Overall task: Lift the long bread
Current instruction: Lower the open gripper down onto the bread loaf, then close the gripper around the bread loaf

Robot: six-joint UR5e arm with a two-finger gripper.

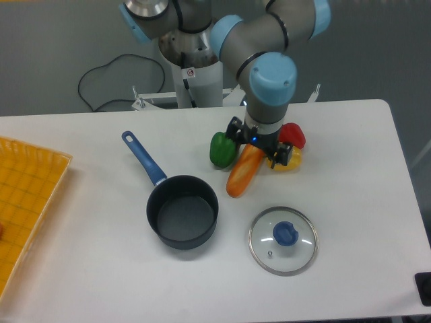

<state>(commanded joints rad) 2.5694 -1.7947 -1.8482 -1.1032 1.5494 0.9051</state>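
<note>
The long bread [241,176] is an orange-golden toy baguette lying at a slant on the white table, between the green pepper and the yellow pepper. Only its lower half shows; the upper half is hidden under my wrist. My gripper [256,143] hangs directly over the bread's middle, open, with one dark finger [234,128] on the bread's left side and the other [279,159] on its right. I cannot tell how high the fingertips are above the table.
A green bell pepper [219,149] lies just left of the bread, with a red pepper [293,135] and a yellow pepper [291,159] close on the right. In front stand a dark pot [182,211] with a blue handle and a glass lid [283,240]. A yellow tray [23,202] is at the left edge.
</note>
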